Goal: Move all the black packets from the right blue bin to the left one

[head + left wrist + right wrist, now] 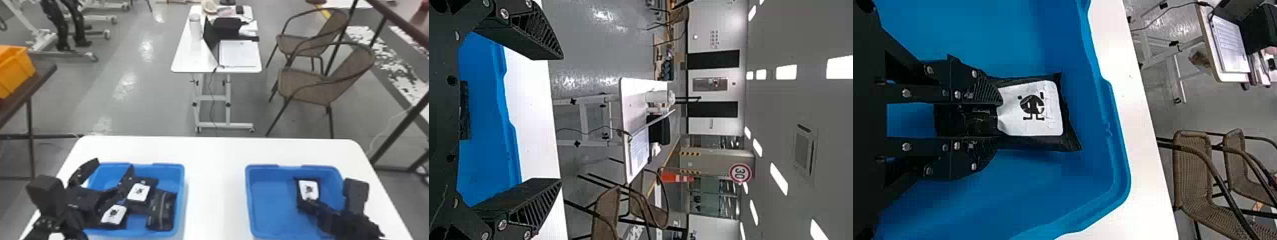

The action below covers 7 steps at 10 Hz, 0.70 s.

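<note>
My right gripper (303, 204) is low inside the right blue bin (271, 204), with its fingers around one end of a black packet (309, 190) that has a white label. In the right wrist view the right gripper (989, 122) pinches that packet (1069, 131), its label facing up between and beyond the fingers. Over the left blue bin (179, 188), my left gripper (113, 166) has its fingers spread apart. Black packets (150, 182) and a dark zippered pouch (162, 212) lie in that bin. The left wrist view shows the left gripper (560, 119) with nothing between its fingertips.
Both bins stand on a white table (217, 178), with a bare strip of tabletop between them. Beyond it are a second white table (204, 63) with a laptop and papers, brown chairs (306, 84), and an orange crate (16, 71) at the left.
</note>
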Tool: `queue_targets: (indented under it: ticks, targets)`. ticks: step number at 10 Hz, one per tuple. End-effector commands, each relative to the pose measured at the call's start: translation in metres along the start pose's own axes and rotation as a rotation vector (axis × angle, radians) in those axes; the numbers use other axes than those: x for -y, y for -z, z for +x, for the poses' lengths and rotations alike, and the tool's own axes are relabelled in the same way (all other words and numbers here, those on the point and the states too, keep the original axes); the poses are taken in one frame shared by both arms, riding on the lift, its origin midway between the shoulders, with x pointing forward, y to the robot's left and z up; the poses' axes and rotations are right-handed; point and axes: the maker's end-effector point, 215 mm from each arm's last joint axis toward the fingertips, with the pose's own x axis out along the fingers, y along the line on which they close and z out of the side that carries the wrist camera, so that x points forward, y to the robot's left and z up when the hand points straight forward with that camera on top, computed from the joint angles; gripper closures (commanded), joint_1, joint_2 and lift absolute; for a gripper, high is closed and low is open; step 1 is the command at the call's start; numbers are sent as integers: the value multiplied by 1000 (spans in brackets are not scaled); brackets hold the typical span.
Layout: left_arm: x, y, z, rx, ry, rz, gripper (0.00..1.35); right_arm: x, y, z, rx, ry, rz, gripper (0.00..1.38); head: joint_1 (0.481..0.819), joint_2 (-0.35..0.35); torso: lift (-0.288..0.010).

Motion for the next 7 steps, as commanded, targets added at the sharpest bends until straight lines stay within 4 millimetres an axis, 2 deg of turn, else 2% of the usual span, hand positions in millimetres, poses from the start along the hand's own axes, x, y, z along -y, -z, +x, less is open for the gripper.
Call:
queue_targets:
  ticks: [1, 3, 4, 5, 7]
  targets:
    - [0, -1, 0, 5, -1, -11, 156, 1, 5, -4, 6, 8, 10, 1288, 695, 27, 0]
    - [1, -8, 2, 26, 2, -33, 156, -1, 1, -14, 38, -1, 28, 1288, 695, 25, 0]
    - [2, -15, 5, 45, 5, -61, 156, -17, -14, -28, 79, -47, 39, 1288, 695, 25, 0]
    - [3, -27, 7, 76, 6, -113, 156, -48, -43, -50, 128, -138, 15, 1288, 695, 31, 0]
    - [-4, -56, 10, 97, 0, -118, 150, -138, -127, -89, 231, -412, -137, 1288, 695, 73, 0]
